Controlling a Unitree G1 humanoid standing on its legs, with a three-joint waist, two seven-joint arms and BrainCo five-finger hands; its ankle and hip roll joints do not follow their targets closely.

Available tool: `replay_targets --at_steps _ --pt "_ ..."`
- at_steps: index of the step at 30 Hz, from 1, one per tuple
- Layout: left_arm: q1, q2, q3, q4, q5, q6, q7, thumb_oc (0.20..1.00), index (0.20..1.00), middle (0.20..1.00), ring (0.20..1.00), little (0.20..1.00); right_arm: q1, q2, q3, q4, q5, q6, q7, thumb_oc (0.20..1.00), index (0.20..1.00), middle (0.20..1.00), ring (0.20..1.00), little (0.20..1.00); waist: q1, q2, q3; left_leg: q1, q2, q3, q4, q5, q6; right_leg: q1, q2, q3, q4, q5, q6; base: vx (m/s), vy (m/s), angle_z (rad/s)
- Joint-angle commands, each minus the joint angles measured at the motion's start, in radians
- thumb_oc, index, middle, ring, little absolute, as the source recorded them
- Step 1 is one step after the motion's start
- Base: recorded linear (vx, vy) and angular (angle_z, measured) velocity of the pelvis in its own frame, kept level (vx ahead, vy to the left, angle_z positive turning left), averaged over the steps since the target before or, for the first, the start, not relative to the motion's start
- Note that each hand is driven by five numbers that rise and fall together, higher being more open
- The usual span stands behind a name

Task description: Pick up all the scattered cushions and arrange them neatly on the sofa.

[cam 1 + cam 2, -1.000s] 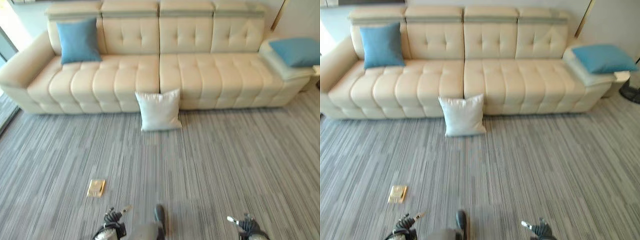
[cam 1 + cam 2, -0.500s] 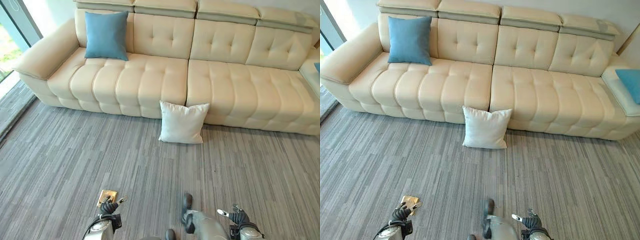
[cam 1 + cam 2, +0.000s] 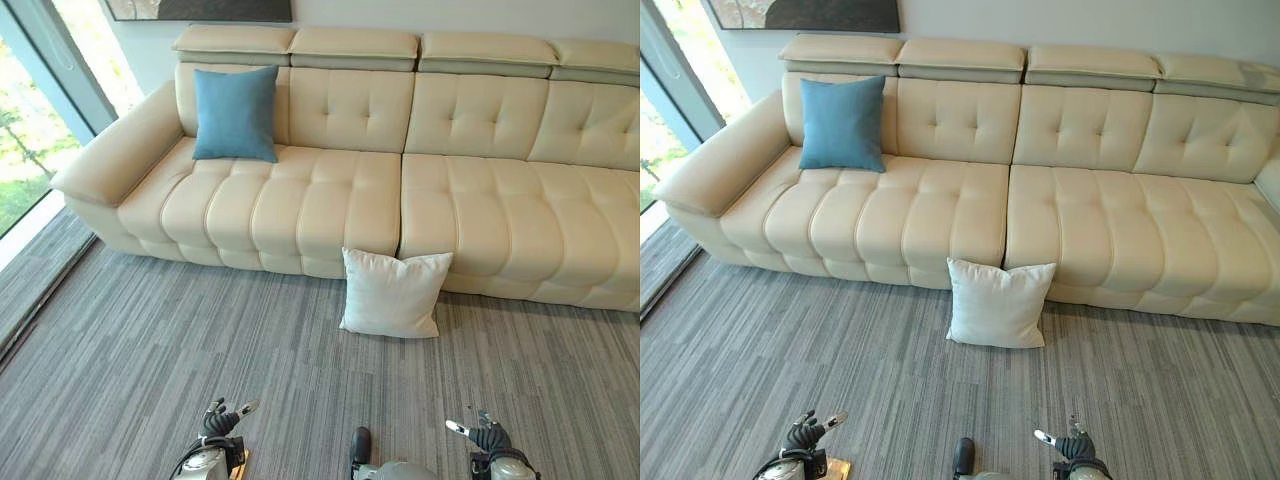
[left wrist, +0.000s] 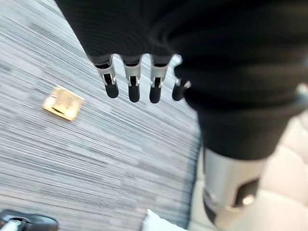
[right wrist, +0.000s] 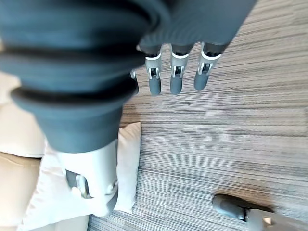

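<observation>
Two cushions here: one white cushion (image 3: 392, 293) on the carpet (image 3: 130, 360), leaning against the front of the cream sofa (image 3: 460, 200), and one blue cushion (image 3: 236, 114) upright at the sofa's left end. Wide bare carpet lies between the white cushion and both hands. The left hand (image 4: 134, 82) and right hand (image 5: 175, 72) hang empty, fingers straight and relaxed. One small yellow card (image 4: 63, 102) lies near the left hand.

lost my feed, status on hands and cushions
Left hand and right hand open, empty. White cushion on floor against sofa; blue cushion on seat.
</observation>
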Motion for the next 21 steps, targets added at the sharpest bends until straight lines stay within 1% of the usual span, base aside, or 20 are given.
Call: replay_targets --at_steps 1,2,3,4,5,6,7,8,9,10,11,12,13,15,17,18,19,20,21 --pt "-0.041 0.031 -0.056 -0.043 0.001 -0.026 -0.004 1.000 1.000 1.000 1.000 1.000 -0.025 -0.046 -0.008 0.017 0.020 -0.009 -0.011 1.000 1.000 1.000 1.000 1.000 -0.021 -0.013 0.058 0.021 0.101 -0.018 -0.125 0.219 0.024 0.086 -0.065 -0.007 0.027 -0.186 0.178 0.16 -0.168 -0.33" --pt "-0.044 0.029 -0.060 -0.037 0.005 -0.023 -0.003 1.000 1.000 1.000 1.000 1.000 -0.024 -0.048 -0.006 0.020 0.016 -0.007 -0.014 1.000 1.000 1.000 1.000 1.000 -0.018 -0.018 0.062 -0.011 0.095 -0.019 -0.127 0.197 0.033 0.092 -0.069 0.000 0.025 -0.191 0.175 0.11 -0.108 -0.22" --pt "-0.045 0.029 -0.060 -0.037 0.005 -0.023 -0.003 1.000 1.000 1.000 1.000 1.000 -0.024 -0.048 -0.006 0.020 0.016 -0.007 -0.014 1.000 1.000 1.000 1.000 1.000 -0.018 -0.018 0.062 -0.012 0.096 -0.018 -0.126 0.196 0.033 0.092 -0.069 0.000 0.026 -0.191 0.175 0.13 -0.111 -0.25" --pt "-0.037 0.026 -0.060 -0.041 0.005 -0.021 -0.002 1.000 1.000 1.000 1.000 1.000 -0.026 -0.050 -0.002 0.026 0.014 -0.002 -0.015 1.000 1.000 1.000 1.000 1.000 -0.013 -0.028 0.068 -0.067 0.073 -0.015 -0.178 0.140 0.059 0.116 -0.080 0.011 0.011 -0.188 0.182 0.15 -0.098 -0.33" --pt "-0.033 0.025 -0.058 -0.036 0.005 -0.020 -0.003 1.000 1.000 1.000 1.000 1.000 -0.028 -0.049 0.001 0.030 0.014 -0.001 -0.013 1.000 1.000 1.000 1.000 1.000 -0.009 -0.034 0.068 -0.089 0.054 -0.020 -0.237 0.108 0.076 0.127 -0.085 0.020 -0.001 -0.184 0.189 0.15 -0.098 -0.51" --pt "-0.033 0.025 -0.058 -0.036 0.005 -0.020 -0.003 1.000 1.000 1.000 1.000 1.000 -0.028 -0.049 0.001 0.030 0.014 -0.001 -0.013 1.000 1.000 1.000 1.000 1.000 -0.009 -0.034 0.067 -0.090 0.054 -0.020 -0.239 0.109 0.076 0.126 -0.085 0.020 -0.001 -0.184 0.190 0.18 -0.045 -0.64" --pt "-0.023 0.025 -0.055 -0.028 0.012 -0.017 -0.005 1.000 1.000 1.000 1.000 1.000 -0.028 -0.050 0.011 0.037 0.000 0.002 -0.012 1.000 1.000 1.000 1.000 1.000 -0.004 -0.035 0.066 -0.094 0.021 -0.044 -0.369 0.086 0.094 0.146 -0.087 0.032 -0.013 -0.183 0.201 0.19 -0.023 -0.50" --pt "-0.018 0.024 -0.058 -0.027 0.016 -0.014 -0.007 1.000 1.000 1.000 1.000 1.000 -0.028 -0.048 0.016 0.045 -0.005 0.004 -0.009 1.000 1.000 1.000 1.000 1.000 -0.004 -0.035 0.063 -0.099 0.008 -0.061 -0.433 0.098 0.096 0.154 -0.086 0.035 -0.014 -0.185 0.202 0.19 -0.024 -0.35" --pt "-0.018 0.024 -0.058 -0.027 0.016 -0.014 -0.007 1.000 1.000 1.000 1.000 1.000 -0.028 -0.048 0.016 0.045 -0.005 0.004 -0.009 1.000 1.000 1.000 1.000 1.000 -0.004 -0.035 0.063 -0.099 0.008 -0.061 -0.434 0.098 0.096 0.154 -0.086 0.035 -0.014 -0.185 0.202 0.14 -0.019 -0.15" --pt "-0.012 0.023 -0.059 -0.018 0.023 -0.011 -0.007 1.000 1.000 1.000 1.000 1.000 -0.024 -0.048 0.022 0.044 -0.016 0.005 -0.012 1.000 1.000 1.000 1.000 1.000 -0.003 -0.028 0.061 -0.113 0.002 -0.088 -0.539 0.154 0.092 0.165 -0.078 0.041 -0.025 -0.185 0.202 0.15 -0.024 -0.15" --pt "-0.009 0.022 -0.063 -0.006 0.031 -0.008 -0.011 1.000 1.000 1.000 1.000 1.000 -0.022 -0.048 0.028 0.047 -0.023 0.006 -0.011 1.000 1.000 1.000 1.000 1.000 -0.002 -0.024 0.059 -0.114 -0.003 -0.104 -0.598 0.196 0.088 0.178 -0.070 0.045 -0.025 -0.188 0.200 0.23 -0.029 -0.11" --pt "-0.004 0.023 -0.064 -0.002 0.036 -0.008 -0.013 1.000 1.000 1.000 1.000 1.000 -0.022 -0.049 0.030 0.049 -0.030 0.005 -0.010 1.000 1.000 1.000 1.000 1.000 -0.003 -0.018 0.059 -0.117 -0.006 -0.114 -0.647 0.230 0.083 0.185 -0.062 0.050 -0.025 -0.191 0.198 0.30 -0.016 -0.11" --pt "-0.002 0.020 -0.066 0.009 0.046 -0.004 -0.017 1.000 1.000 1.000 1.000 1.000 -0.021 -0.047 0.035 0.057 -0.036 0.007 -0.011 1.000 1.000 1.000 1.000 1.000 -0.007 -0.007 0.061 -0.149 -0.018 -0.106 -0.712 0.252 0.068 0.204 -0.048 0.056 -0.025 -0.201 0.199 0.28 0.001 -0.13" --pt "-0.002 0.018 -0.058 0.031 0.051 -0.006 -0.019 1.000 1.000 1.000 1.000 1.000 -0.023 -0.045 0.038 0.063 -0.038 0.005 -0.010 1.000 1.000 1.000 1.000 1.000 -0.007 0.002 0.059 -0.170 -0.023 -0.085 -0.712 0.265 0.054 0.219 -0.032 0.077 -0.024 -0.205 0.197 0.26 0.029 -0.27" --pt "0.000 0.018 -0.055 0.034 0.050 -0.007 -0.018 1.000 1.000 1.000 1.000 1.000 -0.025 -0.045 0.039 0.067 -0.039 0.006 -0.009 1.000 1.000 1.000 1.000 1.000 -0.001 0.005 0.058 -0.166 -0.023 -0.086 -0.712 0.274 0.051 0.229 -0.029 0.091 -0.024 -0.208 0.195 0.23 0.062 -0.36" --pt "0.012 0.013 -0.045 0.049 0.038 -0.009 -0.015 1.000 1.000 1.000 1.000 1.000 -0.026 -0.041 0.049 0.072 -0.051 0.011 -0.003 1.000 1.000 1.000 1.000 1.000 0.002 0.009 0.038 -0.144 -0.023 -0.099 -0.712 0.270 0.070 0.256 -0.025 0.114 -0.028 -0.227 0.195 0.24 0.074 -0.54" --pt "0.012 0.013 -0.045 0.049 0.038 -0.009 -0.015 1.000 1.000 1.000 1.000 1.000 -0.026 -0.041 0.049 0.072 -0.051 0.011 -0.003 1.000 1.000 1.000 1.000 1.000 0.003 0.008 0.038 -0.143 -0.023 -0.098 -0.712 0.269 0.070 0.256 -0.026 0.115 -0.028 -0.227 0.195 0.36 0.120 -0.54" --pt "0.016 0.010 -0.043 0.053 0.035 -0.009 -0.014 1.000 1.000 1.000 1.000 1.000 -0.027 -0.040 0.050 0.079 -0.056 0.010 -0.002 1.000 1.000 1.000 1.000 1.000 0.002 0.008 0.027 -0.136 -0.025 -0.099 -0.712 0.272 0.072 0.264 -0.030 0.116 -0.022 -0.241 0.200 0.23 0.083 -0.48" --pt "0.019 0.009 -0.043 0.062 0.035 -0.008 -0.014 1.000 1.000 1.000 1.000 1.000 -0.025 -0.037 0.051 0.081 -0.061 0.012 -0.001 1.000 1.000 1.000 1.000 1.000 0.001 0.006 0.014 -0.126 -0.025 -0.092 -0.712 0.262 0.080 0.266 -0.038 0.116 -0.009 -0.257 0.203 0.36 0.134 -0.32"
